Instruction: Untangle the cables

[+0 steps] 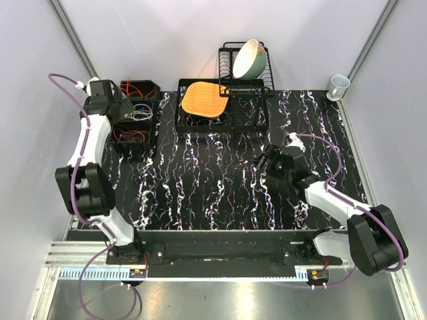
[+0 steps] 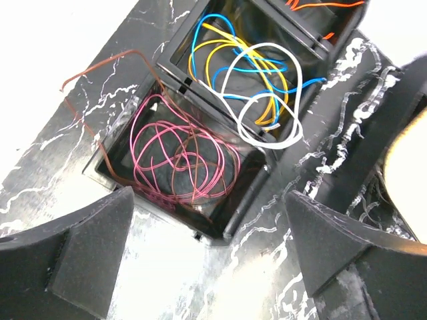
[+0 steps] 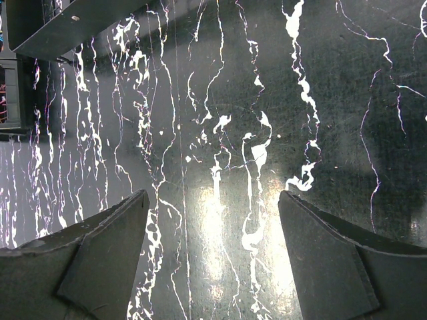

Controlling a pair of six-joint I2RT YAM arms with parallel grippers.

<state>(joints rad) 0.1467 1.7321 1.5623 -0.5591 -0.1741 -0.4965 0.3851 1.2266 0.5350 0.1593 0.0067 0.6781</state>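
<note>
The cables lie in a black three-part bin [image 1: 152, 119] at the far left. In the left wrist view, pink and brown cables [image 2: 180, 160] coil in the near compartment, blue, yellow and white cables [image 2: 257, 80] fill the middle one, and orange cables [image 2: 320, 5] show in the far one. A brown wire [image 2: 87, 73] arcs out over the bin's edge. My left gripper [image 2: 210, 230] is open and empty, just short of the bin. My right gripper [image 3: 213, 230] is open and empty over bare tabletop; it also shows in the top view [image 1: 268, 160].
A black dish rack [image 1: 230, 107] at the back holds an orange woven mat [image 1: 203, 99] and a tilted cream bowl [image 1: 249, 59]. A white mug [image 1: 338, 85] stands at the back right. Grey walls close in both sides.
</note>
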